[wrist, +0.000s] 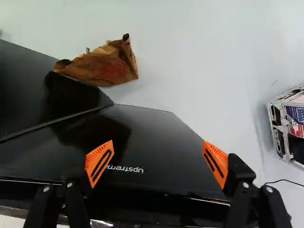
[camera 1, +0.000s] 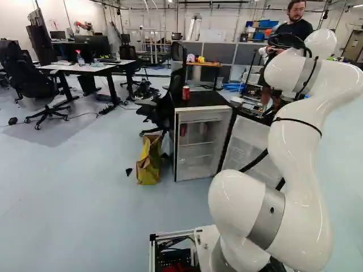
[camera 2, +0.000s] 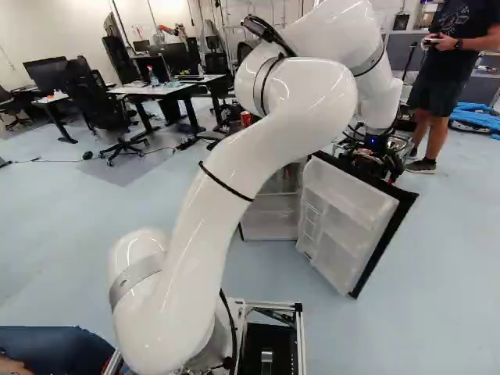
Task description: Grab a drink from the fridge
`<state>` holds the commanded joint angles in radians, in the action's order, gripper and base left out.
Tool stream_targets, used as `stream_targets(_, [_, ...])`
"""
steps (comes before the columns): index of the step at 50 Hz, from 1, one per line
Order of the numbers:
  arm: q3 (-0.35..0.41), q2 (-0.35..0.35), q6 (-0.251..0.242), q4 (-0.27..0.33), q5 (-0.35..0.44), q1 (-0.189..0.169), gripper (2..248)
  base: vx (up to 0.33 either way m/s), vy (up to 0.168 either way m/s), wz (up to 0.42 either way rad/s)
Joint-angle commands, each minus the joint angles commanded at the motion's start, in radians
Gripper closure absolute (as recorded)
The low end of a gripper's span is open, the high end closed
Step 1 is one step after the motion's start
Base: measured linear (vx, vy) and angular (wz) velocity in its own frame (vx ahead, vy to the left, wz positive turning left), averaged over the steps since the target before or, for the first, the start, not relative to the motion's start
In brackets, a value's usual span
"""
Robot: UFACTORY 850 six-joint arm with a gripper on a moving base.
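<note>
The tool (wrist: 157, 142) has its two fingers spread well apart, and nothing is held between them. Just ahead of the orange pads (wrist: 99, 164) lies the dark outer face of the fridge door (camera 2: 348, 205); whether they touch it I cannot tell. The door stands wide open, so that much of the job is done.

Past the door from the tool, on its other side, is the open fridge (camera 1: 207, 99). Inside it, a red can (camera 1: 182, 130) sits high up near the side wall away from the door, probably the drink wanted. Another red can (camera 1: 186, 93) stands on top. Left to do: come round the door, reach in, grip a drink and draw it out.

The door itself is the main obstacle, since the tool is on its outer side; swinging across could knock it. Farther out, beyond the fridge, are a paper bag (camera 1: 149, 161) and a black chair (camera 1: 164, 110). A person (camera 2: 445, 70) stands close beyond the tool, so reaching farther that way would be unwise.
</note>
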<state>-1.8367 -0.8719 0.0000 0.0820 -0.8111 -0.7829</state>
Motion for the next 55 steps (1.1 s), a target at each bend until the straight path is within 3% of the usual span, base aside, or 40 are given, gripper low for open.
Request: stream_targets(55, [0.304,0.184,0.0,0.0,-0.066,-0.003,3,0.0,0.0,0.0])
